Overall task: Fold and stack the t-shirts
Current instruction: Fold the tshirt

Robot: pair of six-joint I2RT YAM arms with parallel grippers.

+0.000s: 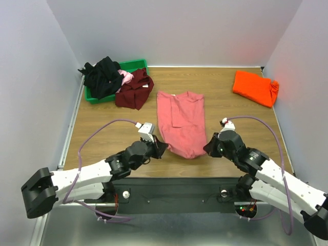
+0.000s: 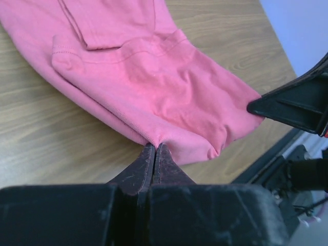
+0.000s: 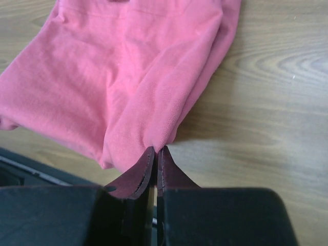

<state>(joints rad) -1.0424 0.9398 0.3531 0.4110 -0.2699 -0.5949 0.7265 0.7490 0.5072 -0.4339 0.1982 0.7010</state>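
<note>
Clenched on the near left corner of the salmon-pink t-shirt (image 2: 154,77) with the left tool (image 2: 155,146), tips tight together over a pinch of the hem. Clenched the same way with the right tool (image 3: 155,148) on the near right corner of that hem, with cloth gathered up into the tips. Between the two tools, just inside the near edge of the tabletop (image 1: 102,115): the puckered bottom hem. Beyond that, lying flat on the wood in the middle and stretching toward the far side, with a sleeve folded in over the right of the body and the collar at the far end. At the far left, heaped in and over the green bin (image 1: 134,65): a black t-shirt (image 1: 102,77), a scrap of light pink t-shirt (image 1: 125,77) just to its right, and a dark maroon t-shirt (image 1: 134,89) spilling from the bin onto the tabletop. At the far right, well apart from everything else and close to the right wall: a bright orange t-shirt (image 1: 253,87) in a loose bundle.
</note>
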